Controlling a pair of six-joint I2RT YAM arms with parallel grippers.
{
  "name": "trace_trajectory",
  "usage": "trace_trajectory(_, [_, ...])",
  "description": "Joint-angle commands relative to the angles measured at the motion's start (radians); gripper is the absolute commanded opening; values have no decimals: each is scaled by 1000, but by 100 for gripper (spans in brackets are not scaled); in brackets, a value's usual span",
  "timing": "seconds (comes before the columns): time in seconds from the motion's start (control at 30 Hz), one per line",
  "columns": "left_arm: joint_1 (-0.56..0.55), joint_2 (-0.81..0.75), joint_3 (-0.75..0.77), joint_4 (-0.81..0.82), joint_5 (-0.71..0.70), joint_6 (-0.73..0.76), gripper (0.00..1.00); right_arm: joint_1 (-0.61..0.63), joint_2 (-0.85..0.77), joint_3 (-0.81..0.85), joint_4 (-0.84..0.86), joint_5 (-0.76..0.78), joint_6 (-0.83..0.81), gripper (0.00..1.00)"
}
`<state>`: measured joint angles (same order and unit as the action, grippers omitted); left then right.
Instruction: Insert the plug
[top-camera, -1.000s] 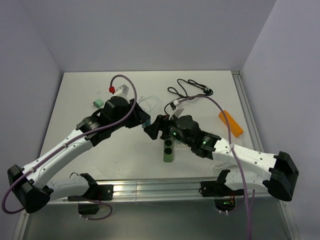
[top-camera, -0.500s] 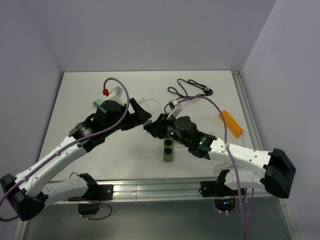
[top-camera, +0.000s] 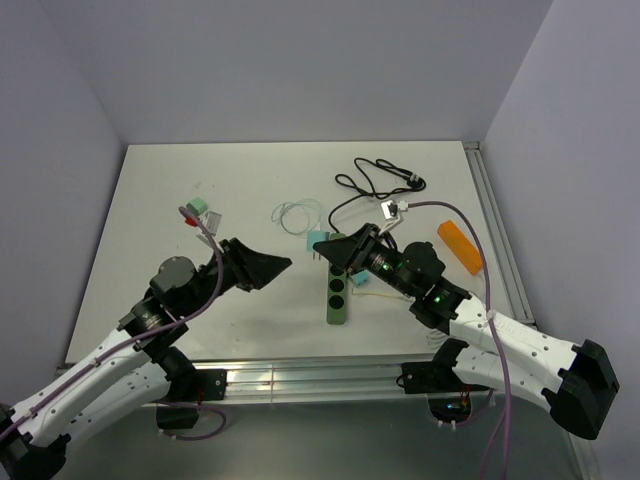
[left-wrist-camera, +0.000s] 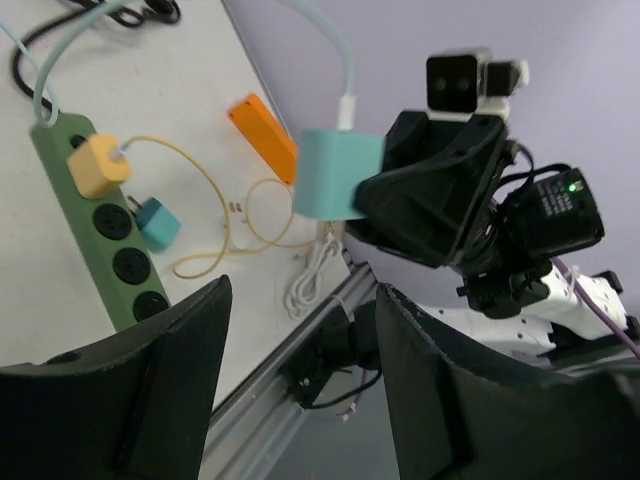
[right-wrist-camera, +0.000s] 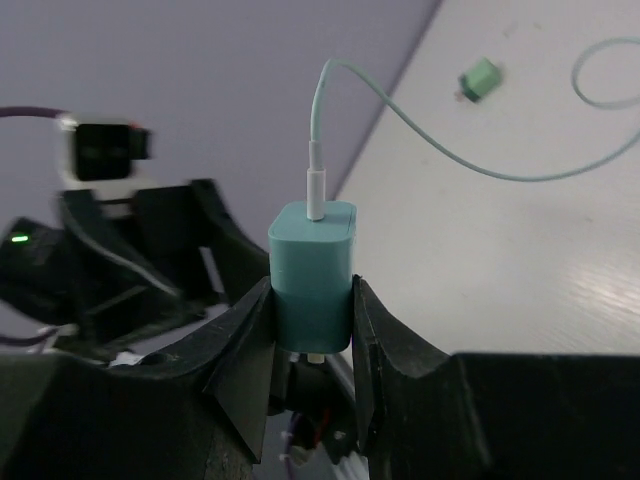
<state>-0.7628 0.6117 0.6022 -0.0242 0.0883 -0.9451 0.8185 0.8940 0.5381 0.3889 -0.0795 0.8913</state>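
Observation:
A teal plug (right-wrist-camera: 312, 262) with a pale blue cable (right-wrist-camera: 440, 150) plugged into its top sits upright between the fingers of my right gripper (right-wrist-camera: 312, 325), which is shut on its sides. Its prongs point down behind the jaws. From above, that gripper (top-camera: 322, 245) hangs over the far end of the green power strip (top-camera: 337, 298). The strip (left-wrist-camera: 95, 240) has a yellow plug (left-wrist-camera: 97, 166) in one socket, and a small teal plug (left-wrist-camera: 157, 222) lies beside the strip. My left gripper (top-camera: 276, 265) is left of the strip, open and empty, and its wrist view faces the held plug (left-wrist-camera: 338, 172).
An orange block (top-camera: 460, 246) lies right of the strip. A black cable (top-camera: 375, 180) runs across the back. A green adapter (top-camera: 200, 205) lies at the back left and a pale cable loop (top-camera: 298, 213) mid-table. A white cable coil (left-wrist-camera: 315, 280) is near the front rail.
The left gripper opened, let go of the teal plug and drew back to the lower left. The right gripper shut on the plug and shifted right with it.

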Motion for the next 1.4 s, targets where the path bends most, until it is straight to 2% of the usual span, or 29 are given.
trace_trajectory(0.0, [-3,20,-50,306,145,-56,64,-18,-32,8,168,-124,89,0])
trace_trajectory(0.23, [-3,82,-99,535,192,-127,65,-19,-27,10,237,-206,127,0])
trace_trajectory(0.4, [-3,106,-94,552,189,-136,64,-21,-30,5,266,-235,150,0])
trace_trajectory(0.7, [-4,151,-96,633,217,-164,52,-19,6,6,323,-250,187,0])
trace_trajectory(1.07, [-7,187,-108,690,241,-198,45,-19,45,-10,392,-243,219,0])
trace_trajectory(1.17, [-7,194,-108,698,248,-201,35,-18,54,-7,392,-249,221,0])
trace_trajectory(1.23, [-7,197,-102,676,255,-199,5,-16,49,-4,374,-253,216,0])
trace_trajectory(1.27, [-7,195,-91,658,255,-189,0,-16,48,3,345,-255,195,6])
trace_trajectory(1.3, [-7,191,-87,641,258,-179,0,-18,43,17,258,-267,178,18])
trace_trajectory(1.33, [-7,178,-84,629,264,-172,0,-22,33,49,207,-279,157,32])
trace_trajectory(1.37, [-7,171,-76,585,271,-149,0,-27,23,63,155,-292,106,53])
